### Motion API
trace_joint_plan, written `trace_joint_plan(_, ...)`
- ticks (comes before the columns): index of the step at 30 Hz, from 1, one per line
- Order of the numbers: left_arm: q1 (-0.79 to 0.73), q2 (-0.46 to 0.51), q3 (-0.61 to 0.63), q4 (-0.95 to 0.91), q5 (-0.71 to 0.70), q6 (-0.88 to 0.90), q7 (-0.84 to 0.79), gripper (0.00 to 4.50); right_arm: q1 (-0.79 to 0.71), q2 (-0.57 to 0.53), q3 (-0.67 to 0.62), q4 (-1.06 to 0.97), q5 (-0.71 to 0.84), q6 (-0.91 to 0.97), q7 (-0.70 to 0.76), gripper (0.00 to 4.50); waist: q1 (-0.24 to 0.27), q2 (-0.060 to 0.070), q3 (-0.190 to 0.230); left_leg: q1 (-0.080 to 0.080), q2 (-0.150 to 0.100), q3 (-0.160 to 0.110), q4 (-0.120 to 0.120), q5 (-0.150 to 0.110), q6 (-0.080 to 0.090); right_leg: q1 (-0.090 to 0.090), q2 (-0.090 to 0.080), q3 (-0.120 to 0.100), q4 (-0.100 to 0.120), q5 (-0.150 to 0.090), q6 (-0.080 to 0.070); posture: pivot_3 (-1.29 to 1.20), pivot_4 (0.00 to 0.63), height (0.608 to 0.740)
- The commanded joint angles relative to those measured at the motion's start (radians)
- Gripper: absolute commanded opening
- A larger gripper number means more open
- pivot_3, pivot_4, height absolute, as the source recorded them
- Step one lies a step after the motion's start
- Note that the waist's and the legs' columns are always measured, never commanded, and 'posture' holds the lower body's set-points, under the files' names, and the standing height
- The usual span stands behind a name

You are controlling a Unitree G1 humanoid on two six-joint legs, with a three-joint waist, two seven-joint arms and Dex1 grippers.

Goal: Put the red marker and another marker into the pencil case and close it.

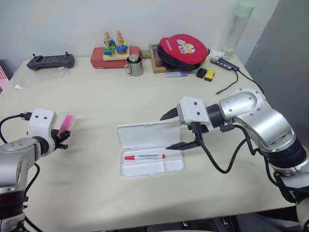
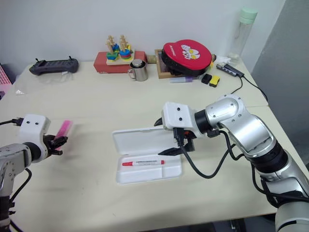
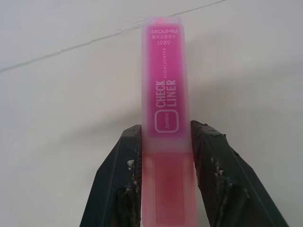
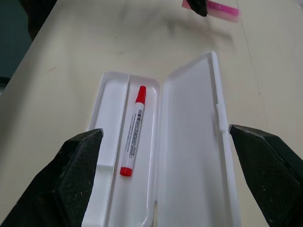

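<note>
The white pencil case [image 1: 145, 134] lies open mid-table, lid folded back flat. The red marker [image 1: 145, 156] rests lengthwise in its tray, red cap toward the left; the right wrist view shows it too, red marker [image 4: 134, 137]. The other marker, a pink highlighter [image 1: 66, 123], is held just above the table at the far left by my left gripper [image 1: 63, 138], which is shut on its lower end. In the left wrist view both fingers [image 3: 123, 175] press the highlighter [image 3: 165, 94]. My right gripper [image 1: 164, 132] hovers open over the case's right end, nothing between its fingers.
Along the back edge stand a black controller [image 1: 50, 61], a wooden stacking toy on a red box [image 1: 116, 50], a metal mug [image 1: 134, 65], a red round pouch [image 1: 182, 50], a purple marker [image 1: 175, 74] and a tall bottle [image 1: 239, 26]. A cable [image 1: 227, 89] trails at the right.
</note>
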Motion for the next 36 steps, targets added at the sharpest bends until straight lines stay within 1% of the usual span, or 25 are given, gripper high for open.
trace_joint_plan(1,0.142,0.100,0.094,-0.147,0.046,-0.101,-0.130,1.21,0.013,-0.042,-0.041,0.008,-0.006,-0.064,0.046,4.50,0.000,0.000,0.000,0.000,0.000,0.000,0.000,0.000,0.000,0.000,0.000,0.000,0.000,0.000,0.000,0.00,0.150,0.740)
trace_joint_plan(3,0.224,0.145,0.136,-0.199,0.077,-0.178,-0.203,1.21,0.018,-0.047,-0.041,0.013,-0.009,-0.075,0.050,4.50,0.000,-0.001,0.001,0.000,0.001,0.000,-0.001,0.000,0.000,-0.001,0.001,-0.001,0.000,0.000,0.000,0.00,0.150,0.740)
trace_joint_plan(5,0.266,0.157,0.163,-0.220,0.083,-0.210,-0.244,1.21,0.021,-0.046,-0.042,0.014,-0.009,-0.081,0.052,4.50,0.002,0.000,0.002,0.000,0.001,0.000,-0.002,0.000,0.000,-0.001,0.001,-0.001,0.000,0.000,0.000,0.00,0.150,0.740)
trace_joint_plan(8,0.346,0.174,0.237,-0.343,0.003,-0.246,-0.438,1.21,0.021,-0.047,-0.044,0.013,-0.002,-0.086,0.064,4.50,0.002,0.000,0.002,0.000,0.001,0.000,-0.001,0.000,0.000,-0.001,0.001,0.000,0.000,0.000,-0.001,0.00,0.150,0.740)
trace_joint_plan(10,0.354,0.190,0.239,-0.403,-0.050,-0.250,-0.519,1.21,0.017,-0.044,-0.043,0.020,-0.005,-0.090,0.069,4.50,0.002,0.000,0.002,0.000,0.001,0.002,0.000,0.000,0.000,0.000,0.001,0.000,-0.001,0.000,0.000,0.00,0.150,0.740)
trace_joint_plan(15,0.271,0.202,0.119,-0.457,-0.110,-0.267,-0.557,1.21,0.012,-0.039,-0.040,0.029,-0.012,-0.099,0.073,4.50,0.005,0.000,0.003,0.001,0.001,0.001,0.000,0.000,0.000,0.001,0.001,0.000,-0.001,0.000,0.000,0.00,0.150,0.740)
trace_joint_plan(17,0.221,0.171,0.036,-0.448,-0.098,-0.299,-0.527,1.21,0.011,-0.037,-0.039,0.031,-0.012,-0.099,0.073,4.50,0.003,0.000,0.003,0.001,0.001,0.001,0.000,0.000,0.000,0.001,0.002,0.000,0.000,0.000,0.000,0.00,0.150,0.740)
trace_joint_plan(20,0.199,0.156,-0.097,-0.432,-0.022,-0.366,-0.504,1.21,0.010,-0.034,-0.039,0.032,-0.016,-0.096,0.066,4.50,0.002,0.000,0.003,0.001,0.001,0.001,0.001,0.000,0.000,0.001,0.002,0.000,0.000,0.000,0.000,0.00,0.150,0.740)
trace_joint_plan(23,0.170,0.143,-0.192,-0.416,0.024,-0.404,-0.487,1.21,0.010,-0.033,-0.041,0.028,-0.018,-0.091,0.060,4.50,0.000,0.000,0.003,0.001,0.001,0.002,0.000,0.000,0.000,0.001,0.002,0.001,0.000,0.000,0.000,0.00,0.150,0.740)
trace_joint_plan(25,0.128,0.123,-0.295,-0.410,0.083,-0.452,-0.469,1.21,0.015,-0.038,-0.045,0.017,-0.013,-0.080,0.056,4.50,0.002,0.000,0.003,0.001,0.001,0.001,0.000,0.000,0.000,0.001,0.002,0.000,0.000,0.000,0.000,0.00,0.150,0.740)
trace_joint_plan(27,0.088,0.099,-0.364,-0.402,0.117,-0.473,-0.457,1.21,0.019,-0.041,-0.048,0.009,-0.009,-0.070,0.052,4.50,0.003,0.001,0.003,0.001,0.001,0.001,0.001,0.000,0.000,0.001,0.002,0.000,0.000,0.000,0.000,0.00,0.150,0.740)
trace_joint_plan(32,0.027,0.076,-0.438,-0.353,0.156,-0.523,-0.479,1.21,0.017,-0.041,-0.047,0.006,-0.012,-0.062,0.047,4.50,0.005,0.000,0.003,0.000,0.001,0.001,0.002,0.000,0.000,0.001,0.002,0.000,0.001,0.000,0.000,0.00,0.150,0.740)
trace_joint_plan(36,0.016,0.073,-0.459,-0.324,0.154,-0.557,-0.513,1.21,0.015,-0.040,-0.047,0.007,-0.012,-0.058,0.044,4.50,0.003,0.001,0.003,0.001,0.002,0.001,0.002,0.000,0.001,0.001,0.003,0.001,0.001,0.000,0.000,0.00,0.150,0.740)
